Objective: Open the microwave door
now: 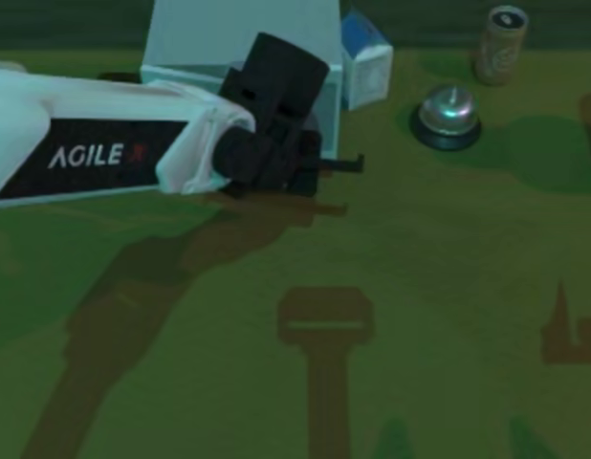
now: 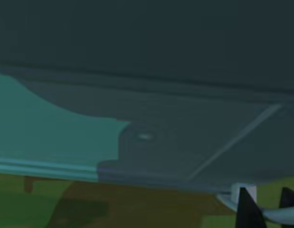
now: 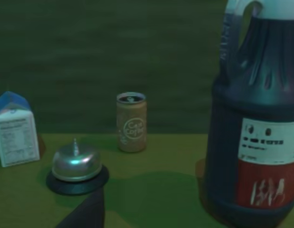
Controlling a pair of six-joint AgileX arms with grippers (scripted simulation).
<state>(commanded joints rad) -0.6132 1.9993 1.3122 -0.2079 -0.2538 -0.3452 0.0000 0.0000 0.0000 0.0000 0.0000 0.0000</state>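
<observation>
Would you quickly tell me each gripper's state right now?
Left gripper: at the microwave front; cannot be told.
Right gripper: only one finger in view.

Tabletop (image 1: 439, 277): flat green surface crossed by dark arm shadows.

Standing on it:
- microwave (image 1: 195, 38), white and boxy, at the far edge left of centre;
- milk carton (image 1: 367, 59), blue and white, just beside the microwave's right side;
- service bell (image 1: 447, 115), silver on a black base, right of the carton;
- drink can (image 1: 500, 43), tan, upright, beyond the bell;
- large dark jug (image 3: 254, 123) with a red-and-white label, at the right.
</observation>
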